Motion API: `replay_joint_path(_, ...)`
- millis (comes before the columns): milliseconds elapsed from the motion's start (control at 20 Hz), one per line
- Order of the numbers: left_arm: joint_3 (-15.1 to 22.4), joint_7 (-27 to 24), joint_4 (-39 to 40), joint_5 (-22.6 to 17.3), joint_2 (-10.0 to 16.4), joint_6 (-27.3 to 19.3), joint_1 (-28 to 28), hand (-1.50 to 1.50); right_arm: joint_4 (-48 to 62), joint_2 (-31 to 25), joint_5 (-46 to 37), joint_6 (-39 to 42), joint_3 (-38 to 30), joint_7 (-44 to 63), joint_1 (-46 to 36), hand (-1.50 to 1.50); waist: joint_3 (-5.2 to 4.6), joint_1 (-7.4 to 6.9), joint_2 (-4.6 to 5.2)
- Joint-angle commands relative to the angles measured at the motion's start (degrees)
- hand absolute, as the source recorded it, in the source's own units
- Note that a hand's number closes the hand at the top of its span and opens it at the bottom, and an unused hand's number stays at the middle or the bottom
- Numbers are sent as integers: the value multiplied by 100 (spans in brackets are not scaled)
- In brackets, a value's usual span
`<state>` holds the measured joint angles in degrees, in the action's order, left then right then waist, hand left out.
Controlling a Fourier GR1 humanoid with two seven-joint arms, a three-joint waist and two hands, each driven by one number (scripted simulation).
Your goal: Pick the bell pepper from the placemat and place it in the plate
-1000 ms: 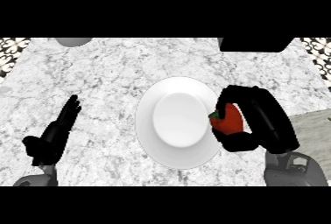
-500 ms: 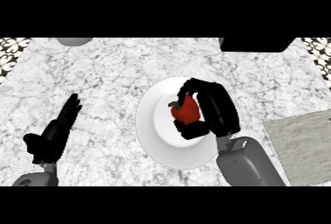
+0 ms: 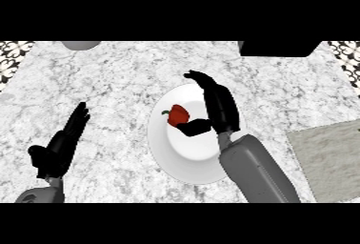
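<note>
A red bell pepper (image 3: 178,115) with a green stem lies on the white plate (image 3: 190,157) at the counter's middle. My right hand (image 3: 218,102) hovers over the plate just right of the pepper, open, with its fingers stretched toward the far rim. Its thumb (image 3: 193,127) sits close beside the pepper's near side. The grey placemat (image 3: 327,155) lies at the right edge with nothing on it. My left hand (image 3: 60,145) rests open at the lower left, fingers pointing up.
A black box (image 3: 277,47) stands at the far right of the marble counter. A grey round object (image 3: 81,45) shows at the far left edge. Patterned wall tiles (image 3: 14,47) flank both far corners.
My right hand carried the pepper leftward from beside the plate to above it, then uncurled its fingers. The pepper now lies on the plate. The left hand stayed still.
</note>
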<state>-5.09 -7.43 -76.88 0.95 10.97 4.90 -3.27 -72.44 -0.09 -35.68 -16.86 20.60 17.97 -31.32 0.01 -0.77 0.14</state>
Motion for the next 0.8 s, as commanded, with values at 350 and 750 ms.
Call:
replay_joint_path(350, -174, 341, -323, -209, 295, 286, -18, 0, -411, -146, 2428, -118, -1456, -1707, 743, -150, 14, 28, -4)
replay_joint_path(750, -73, 78, -129, -23, -50, 5, 178, 0, -147, -1356, 3816, 1628, -2717, -3116, 1594, -150, 5, 74, -5)
